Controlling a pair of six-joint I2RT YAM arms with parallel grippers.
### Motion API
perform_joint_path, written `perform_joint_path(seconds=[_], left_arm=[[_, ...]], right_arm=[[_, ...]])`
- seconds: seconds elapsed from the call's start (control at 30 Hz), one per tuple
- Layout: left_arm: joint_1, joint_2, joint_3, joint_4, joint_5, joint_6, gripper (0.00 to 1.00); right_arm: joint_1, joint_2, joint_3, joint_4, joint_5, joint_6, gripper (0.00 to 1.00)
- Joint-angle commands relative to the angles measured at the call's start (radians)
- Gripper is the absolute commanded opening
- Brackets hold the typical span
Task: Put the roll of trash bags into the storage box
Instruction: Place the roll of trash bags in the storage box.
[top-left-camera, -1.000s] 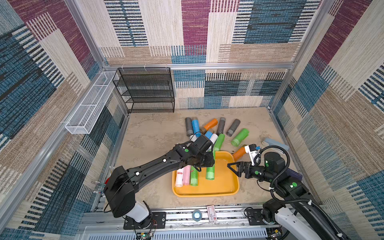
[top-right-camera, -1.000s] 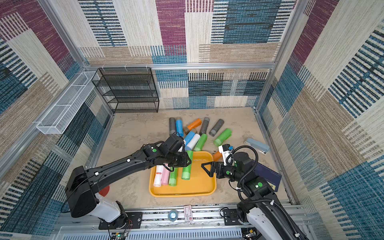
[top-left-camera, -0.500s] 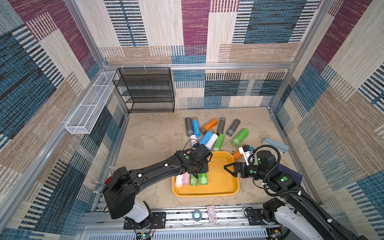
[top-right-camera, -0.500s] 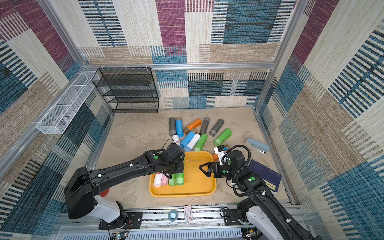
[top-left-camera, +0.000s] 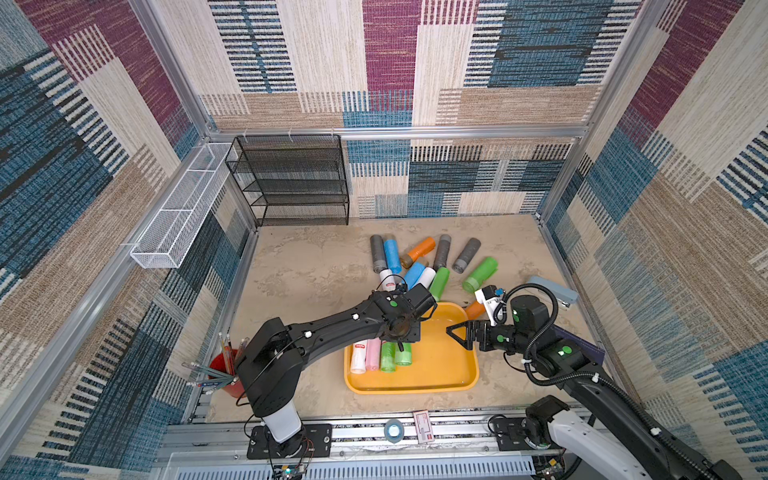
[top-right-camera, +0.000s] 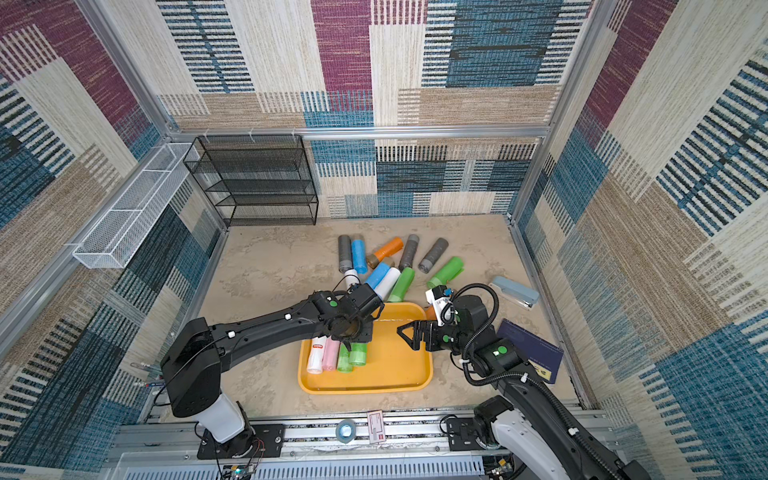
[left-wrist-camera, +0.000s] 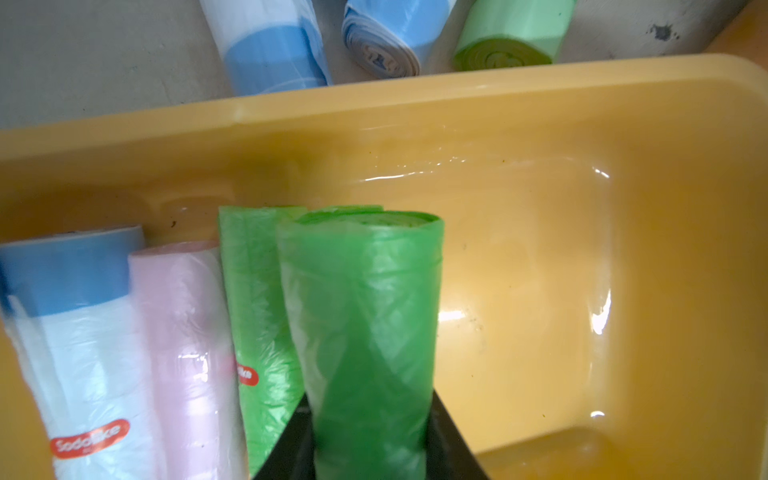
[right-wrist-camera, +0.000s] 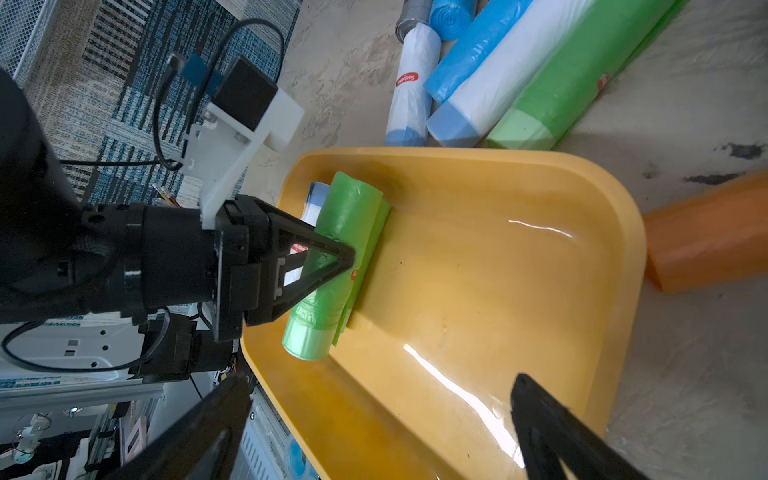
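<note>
1. Left claw (left-wrist-camera: 370, 440) is clamped on the green roll (left-wrist-camera: 361, 311). Right claw (right-wrist-camera: 382, 419) is spread wide and empty, over the 3 o'clock rim of the storage box (top-left-camera: 415, 390).
2. The roll sits low inside the box at its 9 o'clock side, against a second green roll (left-wrist-camera: 257, 291). Floor contact cannot be told.
3. Risk: if let go while riding its neighbour, the roll could tumble toward the bare 3 o'clock half. Loose film might snag a finger as the claw opens.
4. Rolls: soft cylinders of thin, crinkly, shiny film. Box: hard, glossy, with rounded corners and a raised rim.
</note>
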Motion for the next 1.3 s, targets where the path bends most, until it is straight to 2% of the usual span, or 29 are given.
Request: perform_joint_path(seconds=[0.0,0.67,1.27], left_arm=[[0.000,0.012,0.015,-0.022,-0.019,0.037,0.35],[-0.012,0.092,0.050,-0.063,-0.077,0.022,0.35],[-0.012,0.161,0.061,-0.115,-0.134,-0.053,0.35]], right_arm=[[-0.003,-0.004,0.019,0.006,0.033,-0.023,0.99],[-0.013,-0.016,0.014,0.011,0.012,-0.031,0.99],[-0.013,-0.018,0.008,0.017,0.005,-0.028,0.99]])
